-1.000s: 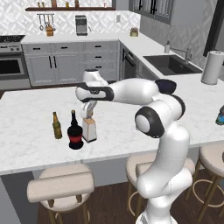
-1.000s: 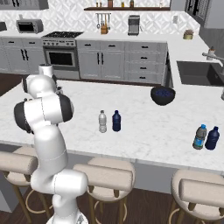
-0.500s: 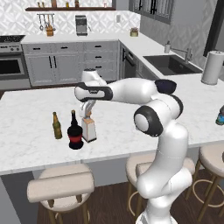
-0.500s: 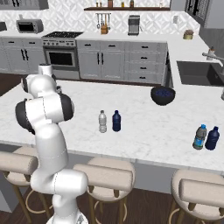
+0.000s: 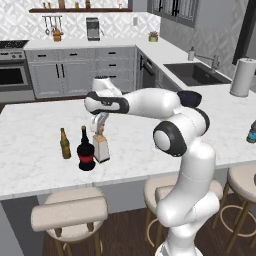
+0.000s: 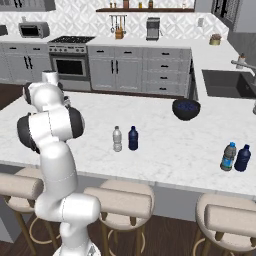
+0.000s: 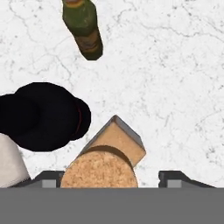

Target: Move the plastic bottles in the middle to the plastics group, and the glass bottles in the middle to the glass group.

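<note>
The square pale glass bottle [image 5: 101, 149] with a tan stopper [image 7: 98, 168] stands upright on the island counter, right beside the black red-labelled bottle [image 5: 86, 154] and near the slim olive bottle [image 5: 65, 144] of the glass group. My gripper [image 5: 98, 125] hangs straight over its stopper, open, with the fingertips [image 7: 176, 178] standing off the cork on either side. A clear white-capped plastic bottle [image 6: 117, 139] and a dark blue one [image 6: 133, 138] stand together mid-counter. Far right stand the plastics group's two bottles [image 6: 235, 157].
A dark bowl [image 6: 186, 108] sits on the counter behind the middle bottles. Stools [image 5: 70, 212] line the near counter edge. A sink [image 5: 196, 73] and paper towel roll [image 5: 243, 77] are at the back right.
The jaws have spread apart, letting go of the glass bottle's stopper. The bottle stands where it was beside the black bottle, and the hand has barely moved.
</note>
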